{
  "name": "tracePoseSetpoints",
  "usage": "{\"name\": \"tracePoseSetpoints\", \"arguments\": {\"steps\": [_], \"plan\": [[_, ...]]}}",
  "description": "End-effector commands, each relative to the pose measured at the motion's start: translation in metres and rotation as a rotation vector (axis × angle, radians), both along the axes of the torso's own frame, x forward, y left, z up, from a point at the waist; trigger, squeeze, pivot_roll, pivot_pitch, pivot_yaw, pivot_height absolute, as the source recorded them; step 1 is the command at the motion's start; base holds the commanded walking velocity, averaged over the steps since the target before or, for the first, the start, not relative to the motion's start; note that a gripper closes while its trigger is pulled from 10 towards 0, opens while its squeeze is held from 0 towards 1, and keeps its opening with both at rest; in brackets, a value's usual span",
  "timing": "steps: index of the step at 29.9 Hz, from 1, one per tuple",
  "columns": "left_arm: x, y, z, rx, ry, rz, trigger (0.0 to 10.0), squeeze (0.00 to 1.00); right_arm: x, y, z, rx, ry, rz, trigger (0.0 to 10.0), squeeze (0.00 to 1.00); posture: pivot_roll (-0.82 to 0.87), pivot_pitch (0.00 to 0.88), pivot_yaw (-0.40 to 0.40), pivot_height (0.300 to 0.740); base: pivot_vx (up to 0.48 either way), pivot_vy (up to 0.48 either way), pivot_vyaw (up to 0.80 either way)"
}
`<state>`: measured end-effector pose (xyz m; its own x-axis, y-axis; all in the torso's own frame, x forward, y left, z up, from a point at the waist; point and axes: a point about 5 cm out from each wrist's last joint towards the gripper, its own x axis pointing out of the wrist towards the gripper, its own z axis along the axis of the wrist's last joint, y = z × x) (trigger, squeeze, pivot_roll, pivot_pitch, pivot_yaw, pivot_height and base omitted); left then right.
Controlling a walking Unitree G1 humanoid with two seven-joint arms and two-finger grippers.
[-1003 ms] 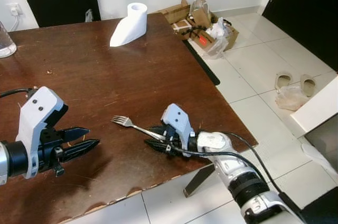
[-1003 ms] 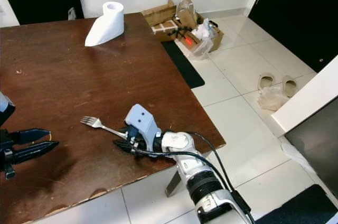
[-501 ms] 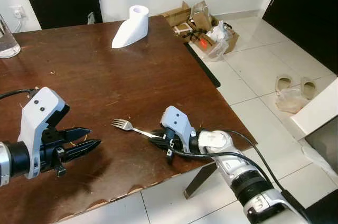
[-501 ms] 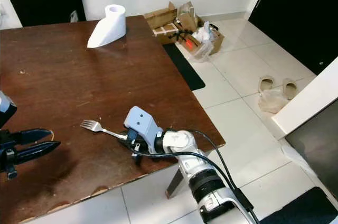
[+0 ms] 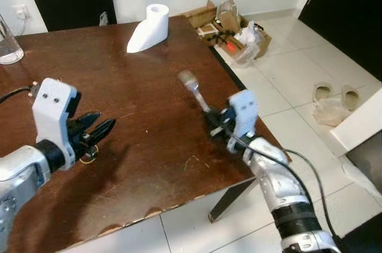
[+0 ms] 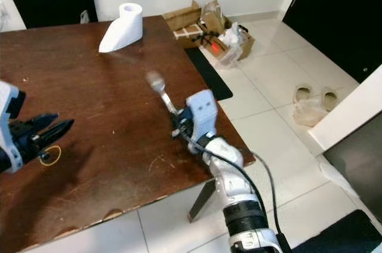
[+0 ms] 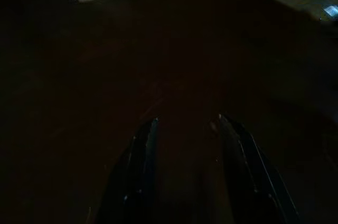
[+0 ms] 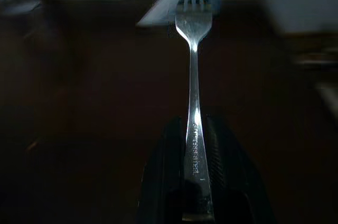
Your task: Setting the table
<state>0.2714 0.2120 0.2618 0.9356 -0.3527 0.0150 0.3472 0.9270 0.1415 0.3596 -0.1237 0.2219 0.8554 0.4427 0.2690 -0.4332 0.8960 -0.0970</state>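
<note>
I hold the fork (image 8: 193, 76) pinched by its handle in the right gripper (image 5: 216, 125), raised above the table (image 5: 149, 92) near its right edge. The left gripper (image 5: 98, 130) hovers with fingers spread, carrying nothing. No place setting is laid yet. A glass vessel (image 5: 8, 44) stands at the far left; I cannot tell its contents.

Right arm reaches in from lower right, wrist raised above table's near right edge. Right gripper (image 5: 213, 123) points up and away, black fingers (image 8: 171, 171) clamped on fork handle. Left arm enters from left, low over table. Left gripper (image 5: 101, 129) points right, fingers (image 7: 140, 160) parted with clear gap, nothing between them as far as dark wrist view allows.
</note>
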Motion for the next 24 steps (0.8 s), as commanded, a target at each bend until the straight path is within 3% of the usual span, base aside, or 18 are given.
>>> {"name": "tracePoseSetpoints", "arguments": {"steps": [1, 2, 6, 10, 16, 24], "plan": [[0.005, -0.017, -0.004, 0.019, -0.02, -0.006, 10.0, 0.0, -0.012, -0.027, 0.007, 0.096, -0.04, -0.164, 10.0, 0.0, 0.2, 0.214, 0.047, 0.74, 0.0, 0.0, 0.0], [0.007, -0.027, -0.004, 0.03, -0.037, -0.009, 10.0, 0.0, -0.02, -0.037, 0.012, 0.114, -0.064, -0.235, 10.0, 0.0, 0.2, 0.214, 0.047, 0.74, 0.0, 0.0, 0.0], [0.014, -0.039, -0.01, 0.019, -0.033, -0.003, 10.0, 0.0, -0.031, -0.053, 0.01, 0.132, -0.072, -0.33, 10.0, 0.0, 0.14, 0.189, 0.065, 0.74, 0.0, 0.0, 0.0], [0.021, -0.052, -0.019, -0.03, -0.014, -0.003, 10.0, 0.0, -0.045, -0.07, 0.003, 0.239, -0.051, -0.411, 10.0, 0.0, 0.11, 0.168, 0.071, 0.74, 0.0, 0.0, 0.0], [0.026, -0.06, -0.024, -0.052, -0.006, -0.005, 10.0, 0.0, -0.053, -0.084, 0.002, 0.346, -0.029, -0.476, 10.0, 0.0, 0.08, 0.154, 0.077, 0.74, 0.0, 0.0, 0.0], [0.035, -0.064, -0.032, -0.091, 0.001, 0.036, 10.0, 0.0, -0.061, -0.088, -0.003, 0.318, -0.003, -0.516, 10.0, 0.0, 0.05, 0.141, 0.072, 0.74, 0.0, 0.0, 0.0]]}}
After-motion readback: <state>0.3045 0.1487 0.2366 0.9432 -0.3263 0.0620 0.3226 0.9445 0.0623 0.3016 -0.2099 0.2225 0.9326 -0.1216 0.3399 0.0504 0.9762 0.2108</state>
